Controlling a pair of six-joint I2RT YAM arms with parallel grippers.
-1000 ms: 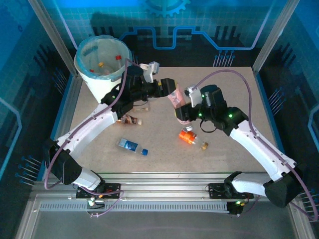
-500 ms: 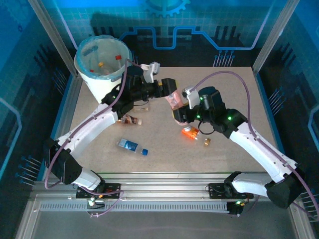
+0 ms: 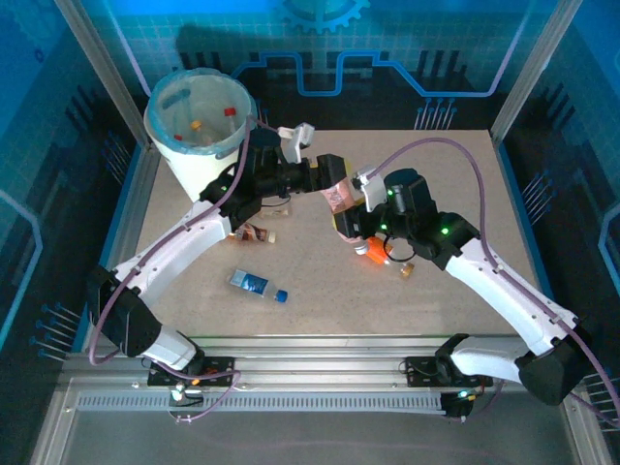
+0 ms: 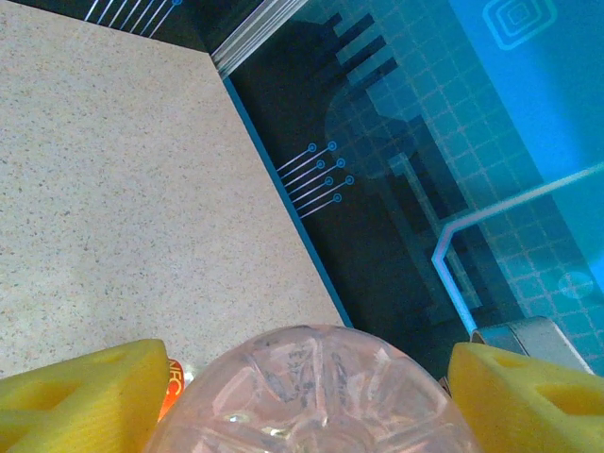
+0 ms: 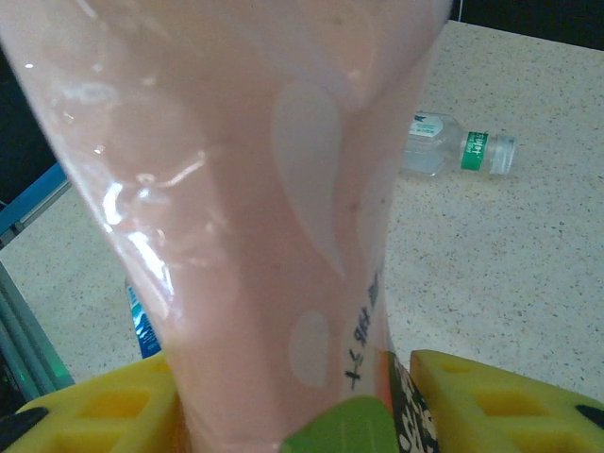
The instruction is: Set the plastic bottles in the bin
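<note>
Nearest the arm bases, a blue-label bottle (image 3: 256, 283) is lying on the table (image 3: 455, 174), same spot as a second ago. A bit further in there's a brown bottle (image 3: 256, 232) tucked beside the left arm. An orange bottle (image 3: 372, 254) is partly hidden under the right arm.

The real action is mid-table. The right gripper (image 5: 293, 406) is clamped on the pink bottle (image 3: 337, 198) and holds it up off the table. It has barely moved it over the last second. The left gripper (image 4: 307, 387) has spread its jaws in that same second. Its yellow fingers (image 4: 85, 392) now sit either side of the bottle's base with slivers of gap showing, so they're around it but not squeezing.

That looks like a handover in progress. The bin is on the left arm's side, so the pass is probably right to left, and the left has just opened up to take the base. Until it closes, the right is doing all the holding.

At the far left corner the bin (image 3: 179, 160) already has a few bottles in it. The pink one is well short of it, and the ones on the table aren't in yet either.
</note>
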